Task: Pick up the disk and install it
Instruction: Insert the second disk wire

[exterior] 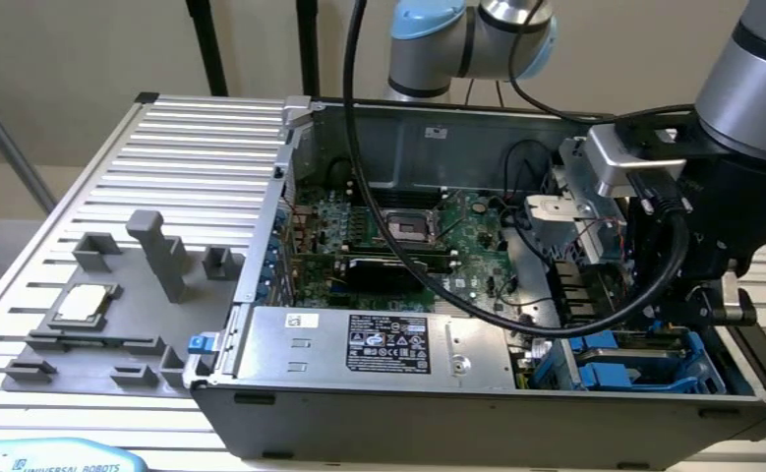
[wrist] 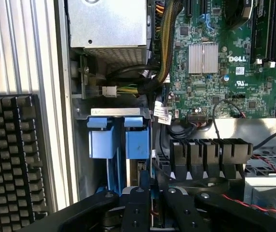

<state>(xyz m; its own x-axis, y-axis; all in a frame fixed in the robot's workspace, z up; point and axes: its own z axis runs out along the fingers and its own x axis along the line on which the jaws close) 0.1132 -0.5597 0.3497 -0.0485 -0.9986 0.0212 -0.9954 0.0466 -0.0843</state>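
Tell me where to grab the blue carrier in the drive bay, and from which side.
Take the blue carrier by its two blue tabs, pinched toward each other, coming in through the open side of the case. It seems to sit edge-on, so probably only those tabs are exposed.

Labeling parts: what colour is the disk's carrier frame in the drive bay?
Bright blue carrier frame; the wrist view shows it best.
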